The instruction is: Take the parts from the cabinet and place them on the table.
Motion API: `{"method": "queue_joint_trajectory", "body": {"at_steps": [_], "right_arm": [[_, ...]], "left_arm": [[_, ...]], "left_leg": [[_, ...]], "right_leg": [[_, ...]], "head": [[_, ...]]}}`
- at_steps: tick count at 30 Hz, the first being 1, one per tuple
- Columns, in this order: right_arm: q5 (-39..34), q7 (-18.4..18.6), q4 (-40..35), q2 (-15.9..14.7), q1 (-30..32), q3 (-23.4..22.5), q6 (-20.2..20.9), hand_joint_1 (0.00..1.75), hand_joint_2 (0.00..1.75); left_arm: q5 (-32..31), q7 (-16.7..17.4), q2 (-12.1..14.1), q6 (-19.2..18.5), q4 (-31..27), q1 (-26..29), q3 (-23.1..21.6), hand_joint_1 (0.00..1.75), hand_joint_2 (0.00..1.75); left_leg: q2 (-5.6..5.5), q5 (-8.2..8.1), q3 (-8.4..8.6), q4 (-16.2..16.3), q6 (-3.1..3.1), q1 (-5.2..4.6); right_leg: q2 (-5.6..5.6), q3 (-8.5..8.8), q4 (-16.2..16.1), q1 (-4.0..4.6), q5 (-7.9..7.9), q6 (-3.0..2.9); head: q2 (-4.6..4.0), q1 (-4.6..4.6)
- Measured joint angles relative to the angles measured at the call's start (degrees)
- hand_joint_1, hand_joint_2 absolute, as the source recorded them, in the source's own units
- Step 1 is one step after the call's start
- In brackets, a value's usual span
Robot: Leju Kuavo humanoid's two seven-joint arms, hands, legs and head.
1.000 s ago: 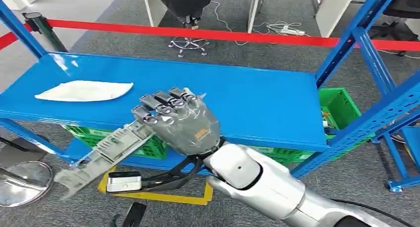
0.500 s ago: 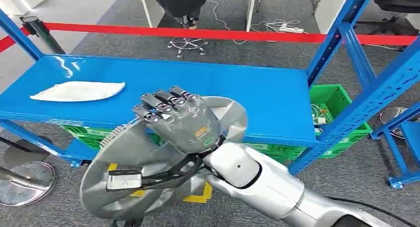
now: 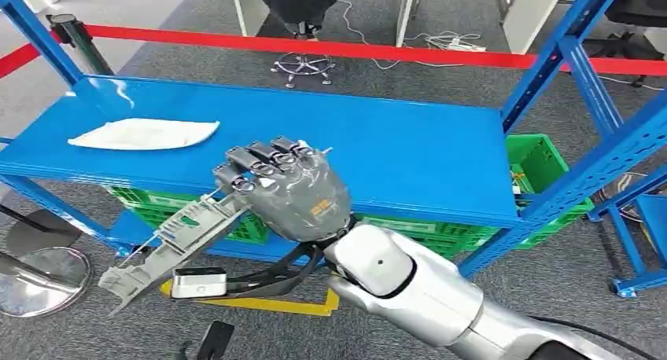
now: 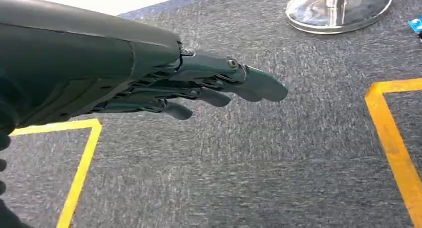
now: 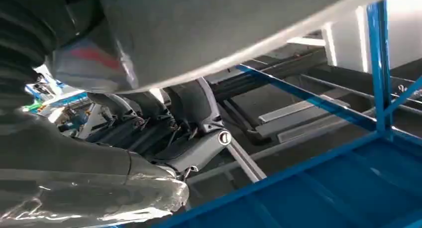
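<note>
My right hand [image 3: 287, 191] grips a grey ribbed metal part [image 3: 169, 246] in front of the blue cabinet shelf [image 3: 393, 156]. In the head view the part lies edge-on, slanting down to the left below the shelf's front edge. The right wrist view has the same part [image 5: 224, 34] as a broad grey surface over the curled fingers [image 5: 194, 138]. A flat white bag [image 3: 145, 134] lies on the shelf's left end. My left hand [image 4: 199, 86] hangs over grey carpet with its fingers stretched out and nothing in them.
Green crates [image 3: 543, 167] sit on the cabinet's lower level. Blue uprights [image 3: 550, 69] frame the shelf on the right. A red barrier tape [image 3: 354, 52] runs behind the cabinet. A chrome stand base [image 3: 39, 270] and yellow floor tape [image 4: 393, 138] lie on the carpet.
Half a second ago the part showed its broad round face; now it is edge-on again, as it was a second ago. The right hand itself has hardly moved.
</note>
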Motion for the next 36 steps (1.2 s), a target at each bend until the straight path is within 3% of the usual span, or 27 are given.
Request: {"method": "queue_joint_trajectory", "body": {"at_steps": [1,2,5,6,7,8,10,11,12,13,15,16,17,18,20,21,23,25,26,27,28,29,31,32,34,36], "right_arm": [[0.0,0.0,0.0,0.0,-0.16,0.0,0.0,1.75,1.75],[0.0,-0.02,0.0,0.0,-0.25,0.0,0.0,1.75,1.75],[-0.02,0.0,0.09,0.0,-0.25,0.0,0.02,1.75,1.75],[-0.02,0.0,0.09,0.0,-0.26,0.0,0.02,1.75,1.75],[-0.02,0.0,0.09,0.02,-0.32,-0.02,0.04,1.75,1.75],[-0.02,0.0,0.09,0.02,-0.42,-0.02,0.04,1.75,1.75],[-0.02,0.0,0.18,0.02,-0.4,0.0,0.09,1.75,1.75],[-0.09,0.0,0.35,0.02,-0.32,0.0,0.13,1.75,1.75],[-0.13,0.04,0.53,0.02,-0.32,0.0,0.15,1.75,1.75],[-0.18,0.09,0.61,0.02,-0.32,0.0,0.15,1.75,1.75],[-0.22,0.11,0.68,0.02,-0.34,0.0,0.15,1.75,1.75],[-0.26,0.18,0.68,0.02,-0.36,0.0,0.15,1.75,1.75],[-0.35,0.28,0.68,0.02,-0.46,-0.04,0.13,1.75,1.75],[-0.37,0.33,0.7,0.09,-0.48,-0.04,0.11,1.75,1.75],[-0.42,0.44,0.74,0.15,-0.42,-0.04,0.09,1.75,1.75],[-0.42,0.46,0.74,0.15,-0.44,-0.04,0.09,1.75,1.75],[-0.46,0.52,0.74,0.15,-0.46,-0.22,0.07,1.75,1.75],[-0.5,0.55,0.81,0.15,-0.43,-0.35,0.07,1.75,1.75],[-0.5,0.55,0.9,0.13,-0.37,-0.35,0.07,1.75,1.75],[-0.5,0.55,1.03,0.13,-0.3,-0.35,0.07,1.75,1.75],[-0.5,0.57,1.07,0.13,-0.22,-0.35,0.07,1.75,1.75],[-0.5,0.57,1.09,0.15,-0.2,-0.35,0.07,1.75,1.75],[-0.5,0.57,1.07,0.2,-0.38,-0.39,0.07,1.75,1.75],[-0.5,0.57,1.09,0.22,-0.48,-0.39,0.07,1.75,1.75],[-0.52,0.59,1.07,0.26,-0.55,-0.41,0.07,1.75,1.75],[-0.24,0.9,1.14,0.28,-0.51,-0.44,0.07,1.75,1.75]], "left_arm": [[-0.02,0.0,-0.07,-0.02,0.0,-0.02,0.0,0.0,1.75],[-0.02,0.0,-0.09,0.0,0.0,-0.06,0.02,0.0,1.75],[0.0,0.0,-0.17,-0.04,0.0,-0.02,0.04,0.0,1.75],[-0.02,0.0,-0.15,-0.02,0.0,-0.07,0.04,0.0,1.75],[-0.02,0.0,-0.13,-0.04,0.0,-0.06,0.04,0.0,1.75],[-0.02,0.0,-0.13,-0.04,0.0,-0.06,0.04,0.0,1.75],[-0.02,0.0,0.0,-0.04,0.0,0.0,0.04,0.0,1.75],[-0.04,0.0,0.02,-0.04,0.0,0.04,0.04,0.0,1.75],[-0.07,0.0,0.04,-0.02,0.0,0.06,0.04,0.0,1.75],[-0.07,0.0,0.09,-0.04,0.0,0.05,0.04,0.0,1.75],[-0.11,0.0,0.15,-0.02,0.0,-0.04,0.04,0.0,1.75],[-0.15,0.0,0.13,-0.02,0.0,-0.1,0.04,0.0,1.75],[-0.17,0.0,0.09,0.0,0.0,-0.2,0.04,0.0,1.75],[-0.17,0.0,0.07,0.04,0.0,-0.3,0.04,0.0,1.75],[-0.17,0.0,0.04,0.09,-0.02,0.03,0.07,0.0,1.75],[-0.15,0.0,-0.02,0.09,0.0,0.1,0.07,0.0,1.75],[-0.17,0.0,-0.07,0.11,-0.02,-0.12,0.09,0.0,1.75],[-0.17,0.0,-0.09,0.11,-0.02,-0.17,0.09,0.0,1.75],[-0.17,0.0,-0.04,0.09,0.0,-0.11,0.09,0.0,1.75],[-0.15,0.0,-0.02,0.11,0.0,-0.08,0.09,0.0,1.75],[-0.17,0.0,-0.02,0.09,0.0,-0.09,0.11,0.0,1.75],[-0.17,0.0,-0.04,0.09,-0.02,-0.09,0.11,0.0,1.75],[-0.17,0.0,-0.11,0.09,0.0,-0.1,0.11,0.0,1.75],[-0.15,0.0,-0.24,0.09,0.0,-0.11,0.11,0.0,1.75],[-0.31,0.06,-0.24,0.26,-0.02,-0.15,0.11,0.0,1.75],[-1.77,1.58,-0.39,1.64,0.0,-0.11,-0.09,0.0,1.75]], "left_leg": [[0.0,0.12,-0.07,0.0,-0.19,0.02],[-0.02,0.29,-0.41,0.21,-0.54,-0.34],[0.12,1.15,-0.73,-0.15,-1.78,0.0],[0.08,0.73,-0.92,0.05,-2.05,0.06],[0.07,-0.44,-1.21,0.66,-2.27,0.08],[0.06,-2.81,-2.07,3.09,-2.42,0.07],[0.06,-7.72,-5.1,11.83,-2.75,0.12],[0.05,-8.96,-6.12,15.13,-2.9,0.12],[0.06,-8.8,-5.93,15.69,-2.96,0.13],[0.06,-7.54,-4.77,14.24,-3.01,0.15],[0.07,-3.2,0.66,5.46,-3.07,0.3],[0.05,-2.65,2.81,1.43,-3.07,0.41],[-0.04,-3.08,3.29,0.18,-2.82,0.1],[-0.12,-3.03,2.84,0.41,-2.04,0.14],[-0.16,-2.66,2.48,0.47,-1.29,-0.19],[-0.08,-2.22,2.31,0.13,-0.62,0.06],[0.07,-1.67,1.86,0.07,0.23,0.18],[0.15,-1.15,1.1,0.09,0.54,0.07],[0.24,-0.9,0.7,0.11,0.59,-0.01],[0.26,-0.64,0.4,0.11,0.59,-0.08],[0.25,-0.34,0.04,0.12,0.58,-0.2],[0.22,-0.09,-0.22,0.12,0.55,-0.31],[0.09,0.25,-0.38,0.12,0.35,-0.41],[0.09,0.47,-0.59,0.13,0.05,-0.5],[0.15,1.04,-1.06,0.23,-0.75,-0.41],[0.18,1.67,-1.11,-0.09,-1.53,-0.26]], "right_leg": [[-0.03,1.94,-3.89,0.15,-0.01,-0.45],[0.0,3.05,-4.9,0.37,-0.08,-0.56],[0.26,2.24,-4.78,0.61,0.51,-1.1],[0.08,2.41,-5.64,0.0,1.28,-1.61],[-0.03,2.3,-5.86,0.04,1.62,-1.72],[-0.1,2.06,-5.89,0.04,1.85,-2.05],[-0.2,1.45,-5.85,0.1,2.21,-2.24],[-0.2,1.1,-5.8,0.13,2.44,-2.21],[-0.19,0.77,-5.71,0.11,2.63,-2.16],[-0.15,0.44,-5.57,0.06,2.81,-2.01],[-0.08,-0.08,-5.09,-0.08,3.02,-1.66],[-0.08,-0.3,-4.76,-0.02,3.04,-1.44],[-0.07,-0.89,-4.14,0.48,3.07,-1.11],[-0.06,-1.26,-4.13,0.41,3.34,-0.78],[-0.15,-1.38,-4.4,0.24,3.9,-0.17],[-0.11,-1.58,-4.29,0.24,3.97,0.05],[-0.11,-3.38,-0.94,0.05,0.43,0.61],[-0.11,-6.79,8.11,-0.07,-4.52,0.98],[-0.11,-8.04,11.63,-0.07,-5.97,1.03],[-0.11,-8.29,12.95,-0.07,-6.23,1.02],[-0.1,-7.11,11.8,-0.06,-5.34,0.83],[-0.1,-4.58,8.08,-0.02,-3.53,0.47],[-0.1,1.95,-2.14,0.29,0.04,-0.64],[-0.14,3.3,-4.62,0.61,-0.94,-1.1],[0.02,3.34,-5.02,0.84,-0.37,-1.05],[0.09,3.12,-5.44,0.94,0.39,-1.52]], "head": [[0.0,-0.02],[0.0,-0.09],[0.0,-0.04],[0.0,-0.09],[0.0,-0.15],[0.0,-0.31],[0.0,-0.24],[0.0,-0.28],[0.0,-0.26],[0.0,-0.31],[0.0,-0.31],[0.0,-0.28],[0.0,-0.35],[0.0,-0.24],[0.0,-0.26],[0.0,-0.33],[0.0,0.11],[0.0,0.13],[0.0,0.2],[0.0,0.13],[0.0,0.18],[0.0,0.15],[0.0,0.15],[0.0,0.04],[0.0,0.11],[0.0,0.15]]}}
